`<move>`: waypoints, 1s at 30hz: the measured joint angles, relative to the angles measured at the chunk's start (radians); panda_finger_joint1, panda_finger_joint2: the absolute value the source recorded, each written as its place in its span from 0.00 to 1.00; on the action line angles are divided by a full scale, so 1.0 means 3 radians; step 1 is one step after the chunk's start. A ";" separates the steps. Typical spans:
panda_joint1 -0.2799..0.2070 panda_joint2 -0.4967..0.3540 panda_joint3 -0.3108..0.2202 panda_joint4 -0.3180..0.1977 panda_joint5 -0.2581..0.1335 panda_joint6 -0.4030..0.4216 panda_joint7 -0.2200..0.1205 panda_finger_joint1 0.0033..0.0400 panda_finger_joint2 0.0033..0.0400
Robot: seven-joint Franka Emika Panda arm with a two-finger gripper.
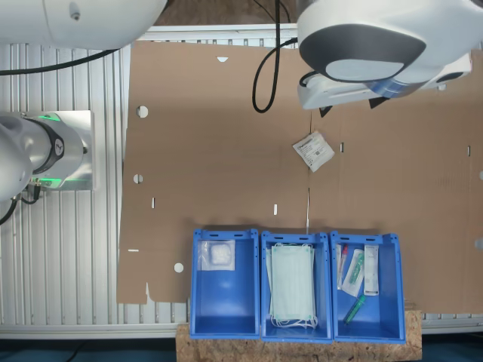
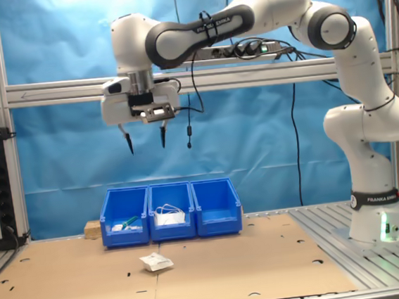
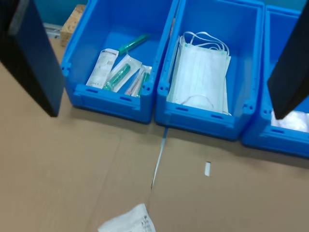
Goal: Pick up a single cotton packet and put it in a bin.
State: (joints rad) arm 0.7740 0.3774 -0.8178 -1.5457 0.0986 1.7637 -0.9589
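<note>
Overhead, claw [image 2: 145,135] high above desk [image 2: 218,268], fingers apart, gripping nothing. Below, one cotton packet [image 2: 156,262] flat on cardboard, near three blue crates side by side. One bin [image 1: 225,290] with a white packet, one mask crate [image 1: 296,292], one syringe crate [image 1: 367,286].

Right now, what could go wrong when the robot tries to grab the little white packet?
The cotton packet lies flat and crinkled on the cardboard, so the open gripper, high above, might slide off it. Three blue crates sit side by side; it could drop it among the face masks instead of the bin.
</note>
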 joint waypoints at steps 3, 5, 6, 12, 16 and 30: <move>-0.0037 0.0153 -0.0006 -0.0065 0.0000 0.0158 0.0000 1.00 1.00; -0.0056 0.0250 -0.0007 -0.0114 0.0000 0.0261 0.0000 1.00 1.00; -0.0063 0.0295 -0.0006 -0.0142 0.0001 0.0310 0.0000 1.00 1.00; -0.0096 0.0531 0.0005 -0.0304 0.0039 0.0580 0.0000 1.00 1.00; -0.0105 0.0660 0.0020 -0.0409 0.0080 0.0747 0.0000 1.00 1.00; -0.0222 0.1132 0.0189 -0.0569 0.0141 0.1378 0.0000 1.00 1.00</move>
State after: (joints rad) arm 0.7074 0.7171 -0.7610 -1.7165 0.1409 2.1772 -0.9589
